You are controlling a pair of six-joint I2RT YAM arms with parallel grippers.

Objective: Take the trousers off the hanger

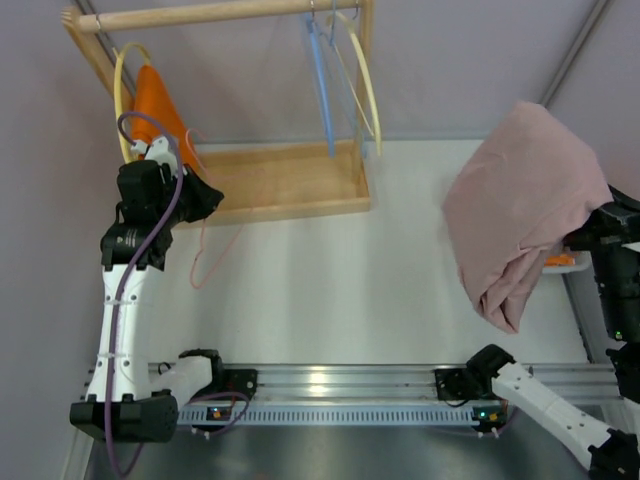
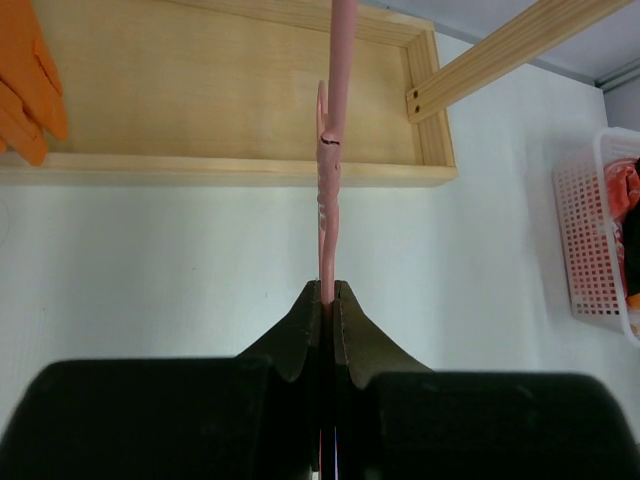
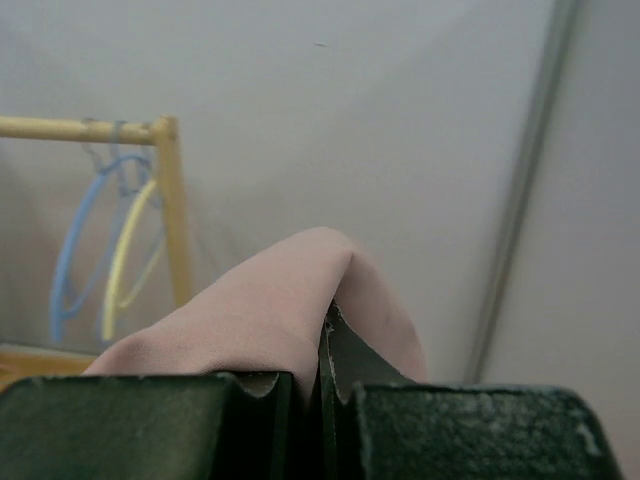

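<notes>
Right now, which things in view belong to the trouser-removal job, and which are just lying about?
Job:
- pink trousers, clamped in the right gripper
- pink hanger, clamped in the left gripper

Lying about:
- orange trousers, at the left yellow hanger
- blue hanger
- spare yellow hanger
- wooden rack
- white basket

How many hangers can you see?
4: one yellow hanger carrying the orange trousers at the rod's left end, a blue hanger and a second yellow hanger at its right end, a pink hanger in the left gripper. Others may be hidden.
</notes>
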